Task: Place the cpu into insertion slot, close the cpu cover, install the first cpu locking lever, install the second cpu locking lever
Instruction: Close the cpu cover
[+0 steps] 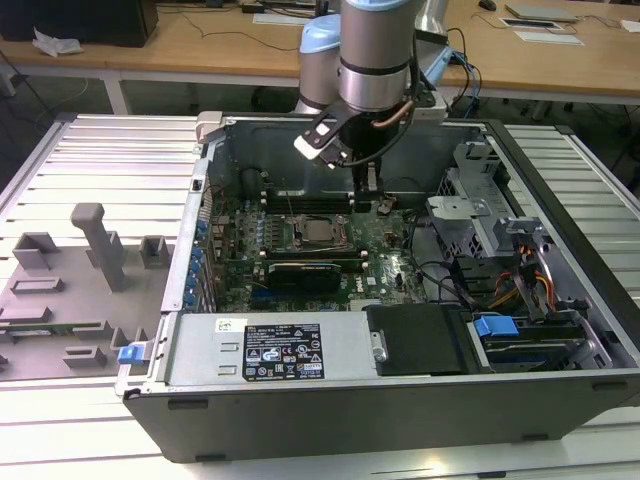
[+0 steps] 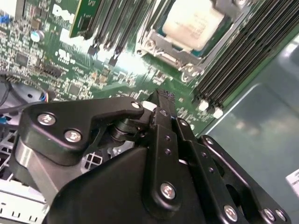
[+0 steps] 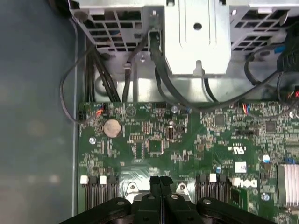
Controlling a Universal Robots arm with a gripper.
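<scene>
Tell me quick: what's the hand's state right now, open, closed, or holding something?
Hand: closed, fingertips together, holding nothing, just above the board near the cpu.

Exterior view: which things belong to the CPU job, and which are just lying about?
Job in hand: cpu, cpu cover, gripper with jaws shut.
Lying about: graphics card, power supply, grey fixtures at the exterior view's left.

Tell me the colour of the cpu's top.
The cpu has a pale silvery-beige top. It shows best in the second wrist view.
</scene>
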